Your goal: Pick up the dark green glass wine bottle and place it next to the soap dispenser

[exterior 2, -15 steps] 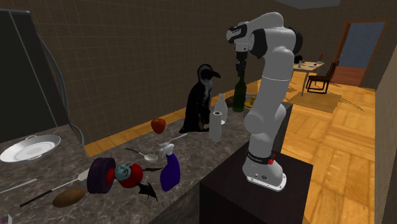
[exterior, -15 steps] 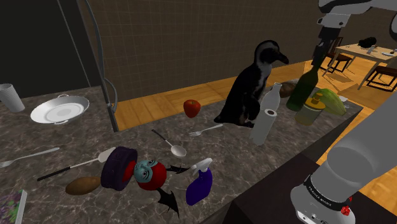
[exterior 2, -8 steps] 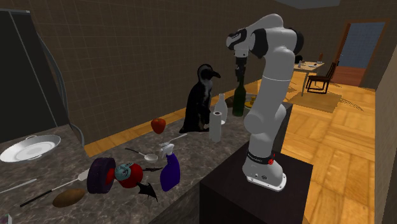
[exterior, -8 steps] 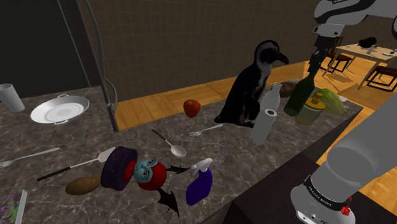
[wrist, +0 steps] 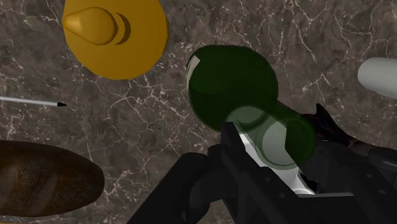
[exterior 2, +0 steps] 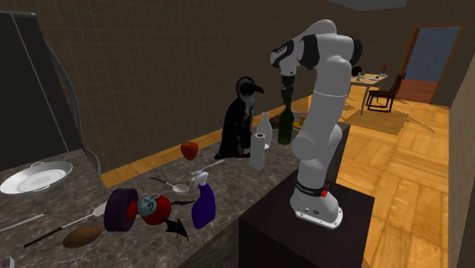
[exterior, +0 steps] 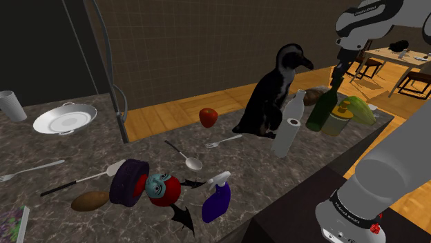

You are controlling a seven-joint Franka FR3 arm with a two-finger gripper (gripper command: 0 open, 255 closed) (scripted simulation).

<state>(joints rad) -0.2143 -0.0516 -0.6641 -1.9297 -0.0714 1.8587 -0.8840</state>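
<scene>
The dark green wine bottle [exterior: 322,112] leans at a slant over the dark marble counter [exterior: 228,166], its base low by the surface. My gripper [exterior: 336,78] is shut on its neck from above. Just to the shoulder view's right of the bottle stands the yellowish soap dispenser [exterior: 339,119]. In the wrist view the bottle [wrist: 232,86] runs away from my fingers [wrist: 210,172], which clasp its neck, and the dispenser's yellow top [wrist: 114,35] lies beyond it. In the second exterior view the bottle [exterior 2: 285,128] hangs under the gripper [exterior 2: 287,95] beside the arm.
A penguin figure [exterior: 273,93] and a white bottle [exterior: 289,125] stand close on the shoulder view's left of the bottle. A brown lump [wrist: 44,181] lies near the dispenser. Further left are an apple [exterior: 208,116], cutlery and a purple spray bottle [exterior: 217,199].
The gripper has come down with the bottle, which has dropped toward the counter and shifted a little to the shoulder view's left. Nothing else has moved.
</scene>
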